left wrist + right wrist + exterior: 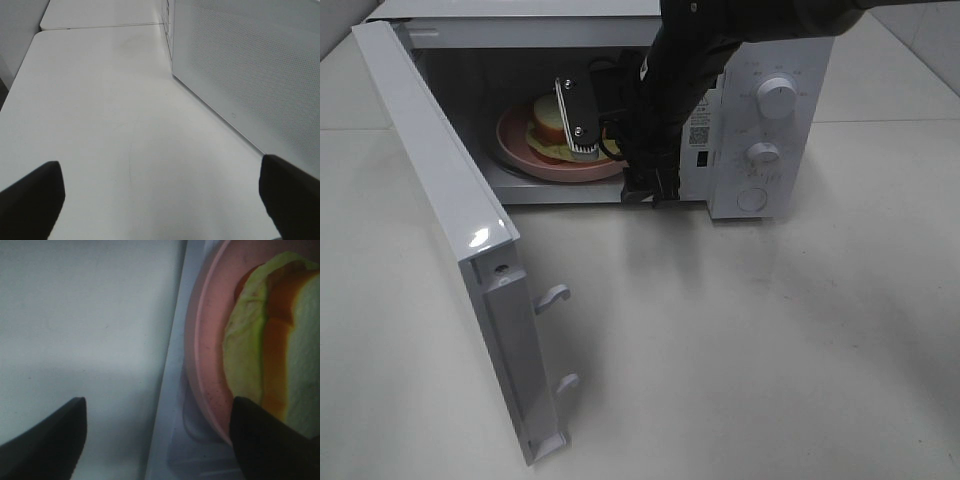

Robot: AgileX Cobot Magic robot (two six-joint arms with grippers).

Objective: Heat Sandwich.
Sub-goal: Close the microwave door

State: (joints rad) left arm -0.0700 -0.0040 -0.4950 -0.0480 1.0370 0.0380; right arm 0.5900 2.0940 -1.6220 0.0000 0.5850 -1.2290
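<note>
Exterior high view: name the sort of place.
Likely a test bench staged as a kitchen: open microwave on a plain white table, sandwich on a pink plate inside, robot arm reaching in.

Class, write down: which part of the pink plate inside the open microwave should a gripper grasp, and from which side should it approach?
Grip the pink plate by its near rim, coming in level through the open front of the microwave. The sandwich is narrower than the plate, leaving bare rim there, and the walls block other sides.
</note>
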